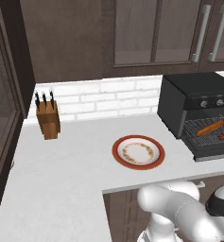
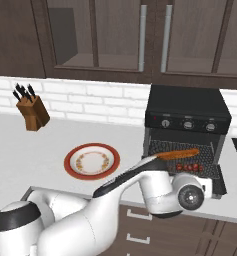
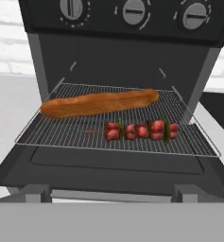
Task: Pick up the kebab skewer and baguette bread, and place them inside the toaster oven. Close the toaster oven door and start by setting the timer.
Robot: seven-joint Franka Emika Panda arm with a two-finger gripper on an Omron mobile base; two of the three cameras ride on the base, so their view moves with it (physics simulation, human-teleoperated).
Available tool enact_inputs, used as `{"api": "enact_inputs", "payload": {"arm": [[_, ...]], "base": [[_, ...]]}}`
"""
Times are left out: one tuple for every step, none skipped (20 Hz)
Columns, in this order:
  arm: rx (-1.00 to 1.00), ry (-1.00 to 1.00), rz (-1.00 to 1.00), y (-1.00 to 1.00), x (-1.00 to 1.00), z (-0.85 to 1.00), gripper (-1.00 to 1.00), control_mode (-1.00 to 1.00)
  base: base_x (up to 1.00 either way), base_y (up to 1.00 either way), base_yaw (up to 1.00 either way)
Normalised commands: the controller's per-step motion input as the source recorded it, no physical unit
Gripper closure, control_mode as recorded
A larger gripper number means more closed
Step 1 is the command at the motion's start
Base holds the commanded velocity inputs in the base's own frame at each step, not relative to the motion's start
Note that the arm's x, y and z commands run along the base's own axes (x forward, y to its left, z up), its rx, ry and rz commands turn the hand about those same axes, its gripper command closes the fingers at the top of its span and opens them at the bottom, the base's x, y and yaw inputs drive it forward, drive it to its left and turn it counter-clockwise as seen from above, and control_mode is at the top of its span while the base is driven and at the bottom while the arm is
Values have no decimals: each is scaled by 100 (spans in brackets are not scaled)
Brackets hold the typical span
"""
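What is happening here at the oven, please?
A white robot arm is loading the toaster oven. The baguette bread and the kebab skewer both lie on the wire rack, the skewer in front. The toaster oven door is down and open. The plate on the counter has nothing on it.

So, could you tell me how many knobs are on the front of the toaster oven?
3, in a row along the top front of the toaster oven: left knob, middle knob, right knob. None seems hidden.
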Motion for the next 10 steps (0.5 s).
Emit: {"api": "enact_inputs", "payload": {"arm": [[0, 0, 0, 30, 0, 0, -100, -100], [0, 0, 0, 28, 0, 0, -100, -100], [0, 0, 0, 24, 0, 0, -100, -100], [0, 0, 0, 19, 0, 0, -100, -100], [0, 0, 0, 9, 0, 0, -100, -100], [0, 0, -5, 0, 0, 0, -100, -100], [0, 0, -6, 0, 0, 0, -100, -100], [0, 0, -6, 0, 0, 0, -100, -100], [0, -1, -6, 0, 0, 0, -100, -100], [0, -2, -5, 0, 0, 0, -100, -100]], "base": [[0, 0, 0], [0, 0, 0], [0, 0, 0], [0, 0, 0], [0, 0, 0], [0, 0, 0], [0, 0, 0], [0, 0, 0], [0, 0, 0], [0, 0, 0]]}}
